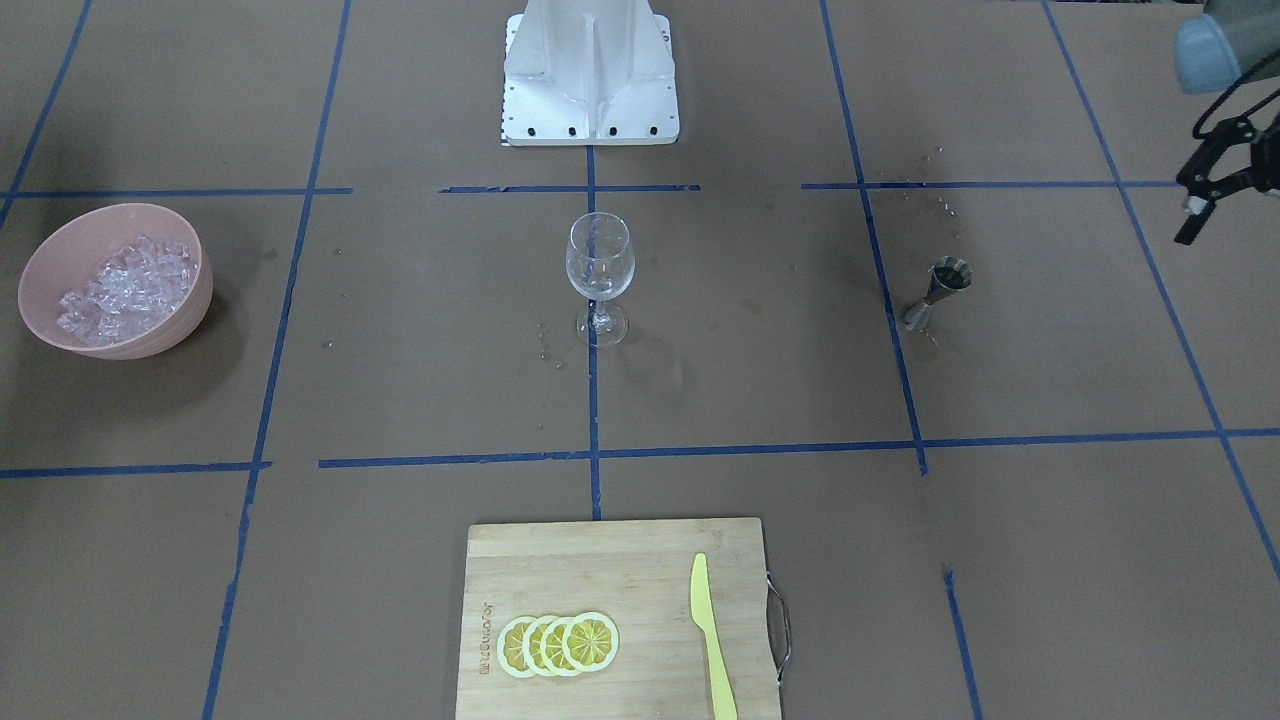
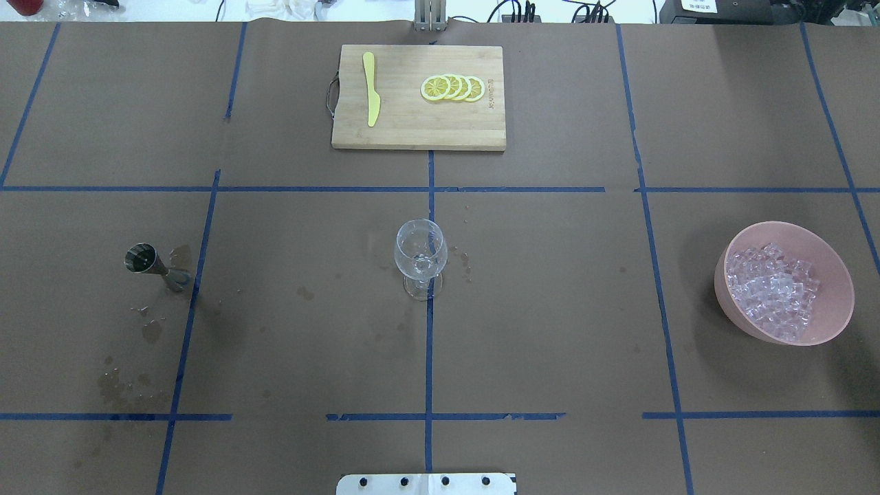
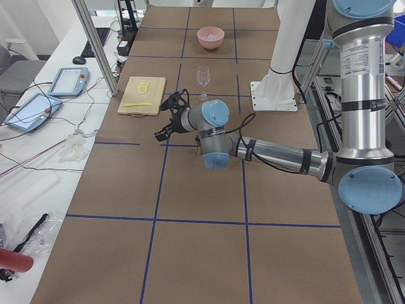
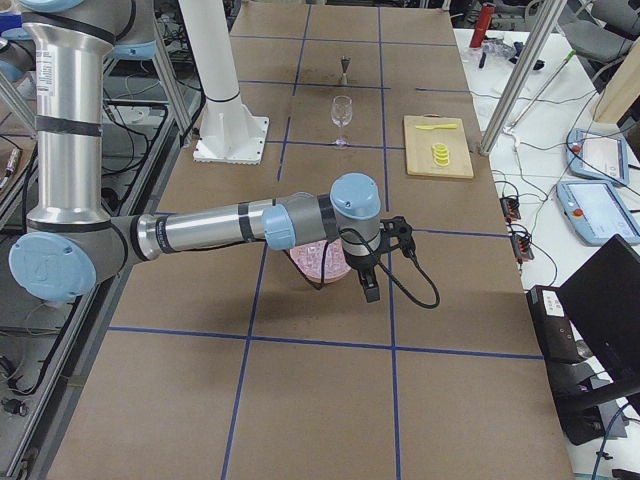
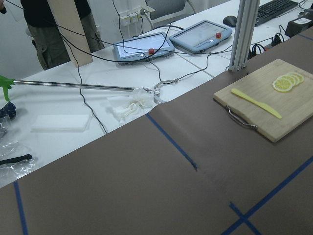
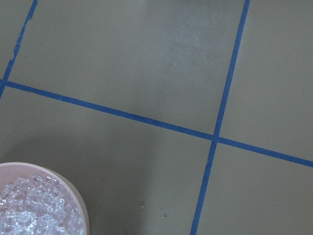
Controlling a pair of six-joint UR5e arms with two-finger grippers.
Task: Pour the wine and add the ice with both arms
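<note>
An empty wine glass (image 1: 598, 265) stands upright at the table's centre; it also shows in the overhead view (image 2: 420, 251). The ice (image 1: 125, 290) fills a pink bowl (image 1: 40, 260), also in the overhead view (image 2: 773, 289) and the right wrist view (image 6: 34, 210). A small metal jigger (image 2: 152, 263) stands on the robot's left side. My left gripper (image 1: 1190, 215) hangs high beyond the jigger, fingers spread, empty; it also shows in the exterior left view (image 3: 166, 117). My right gripper (image 4: 365, 277) hangs by the bowl; it is open.
A wooden cutting board (image 2: 412, 130) at the far edge holds lemon slices (image 2: 454, 88) and a yellow knife (image 2: 372, 88). The white pedestal base (image 1: 590, 75) stands behind the glass. Wet stains (image 2: 124, 381) lie near the jigger. Tablets and cables (image 5: 166, 44) lie on the side desk.
</note>
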